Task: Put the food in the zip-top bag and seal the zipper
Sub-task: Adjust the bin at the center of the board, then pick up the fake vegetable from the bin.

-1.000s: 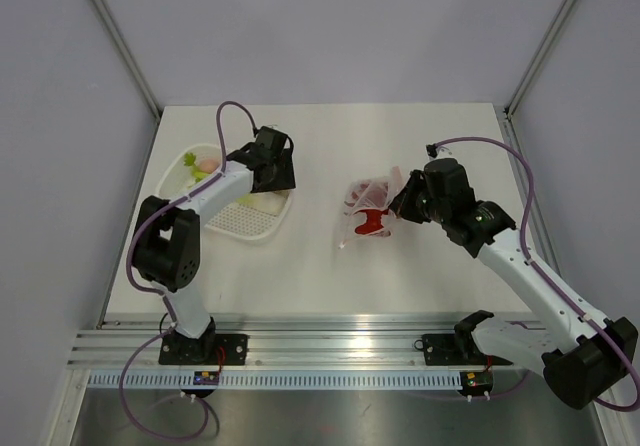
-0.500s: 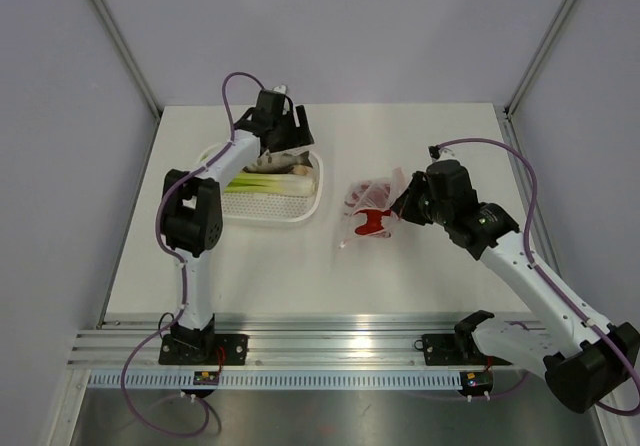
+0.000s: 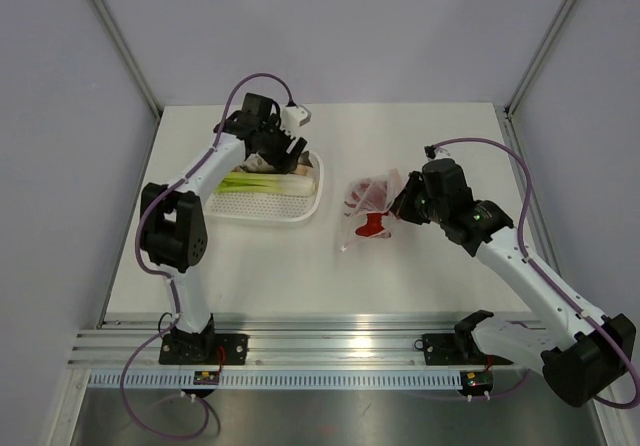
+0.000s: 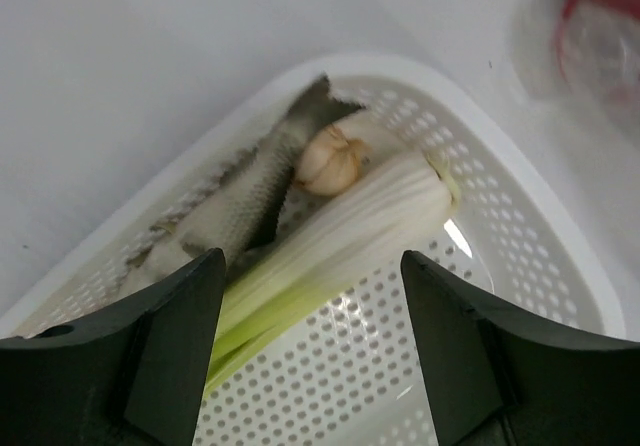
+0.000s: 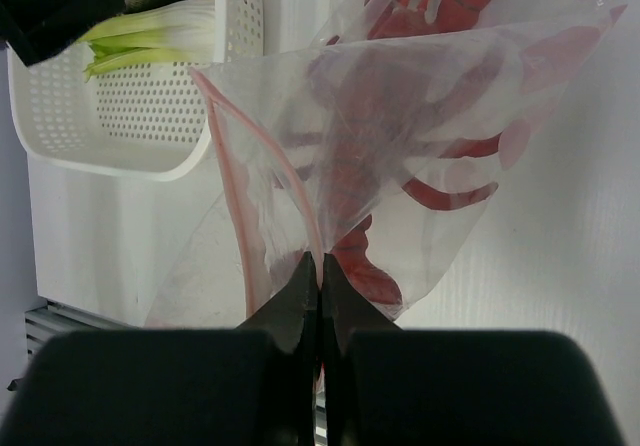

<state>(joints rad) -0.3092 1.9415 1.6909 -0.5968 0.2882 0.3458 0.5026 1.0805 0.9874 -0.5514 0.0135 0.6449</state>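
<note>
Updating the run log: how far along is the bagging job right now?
Done: the lobster looks to be inside the bag. In hand: the right gripper pinches the bag's edge; the left gripper hangs open over the basket. Left: the fish, the leafy vegetable and a small round piece lie in the basket; the zipper is unsealed.

In the white basket [image 4: 530, 256]: grey fish [image 4: 240, 206] stretched along one wall. Small peach round piece [image 4: 330, 161] touching the fish near its tail end. Green leafy vegetable [image 4: 340, 246], white stalk running into green leaves, laid diagonally just beside both. Near the basket's right side, on the surface [image 3: 300, 266]: clear pink-tinted zip-top bag [image 5: 270, 106], crinkled, mouth gaping, one edge pinched between the right fingers [image 5: 292, 311]. Through its plastic, red lobster [image 5: 400, 156]. Thin pink zipper [image 5: 222, 156] unsealed, curving along the open mouth.
</note>
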